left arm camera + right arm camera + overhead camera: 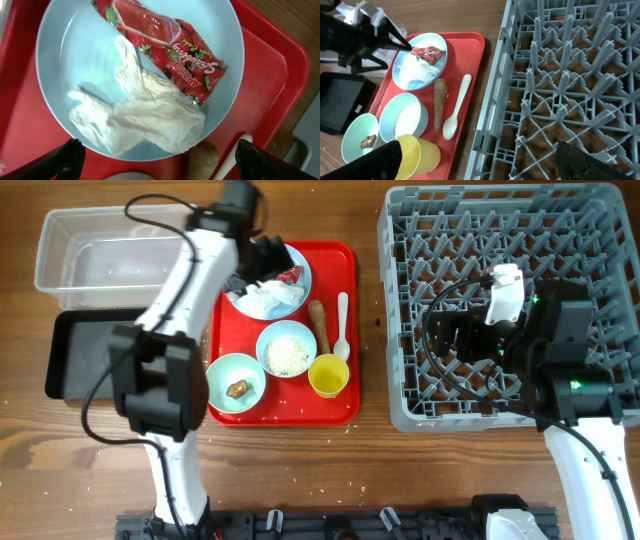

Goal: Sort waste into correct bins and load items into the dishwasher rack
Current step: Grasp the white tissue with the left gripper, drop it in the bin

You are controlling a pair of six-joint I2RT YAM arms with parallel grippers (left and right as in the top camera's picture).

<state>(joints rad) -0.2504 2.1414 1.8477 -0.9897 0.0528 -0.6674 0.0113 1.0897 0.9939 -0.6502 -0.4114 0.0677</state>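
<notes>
red snack wrapper (167,42), "APOLLO", "Strawberry"

Bright, even light falls from above. In the overhead view the table (320,470) carries only faint, soft-edged shadows, and the clear tub (90,250) shows a pale sheen. In the left wrist view the wrapper (165,40) is sharp enough to read its print, with small glossy highlights. The left claw (162,159) shows only as dark, blurred fingertips (67,161) in the bottom corners. In the right wrist view the rack (560,90) is crisp but its pegs splay towards the edges. The fingertips (375,162) of the right claw (480,161) are black and out of focus.
</notes>
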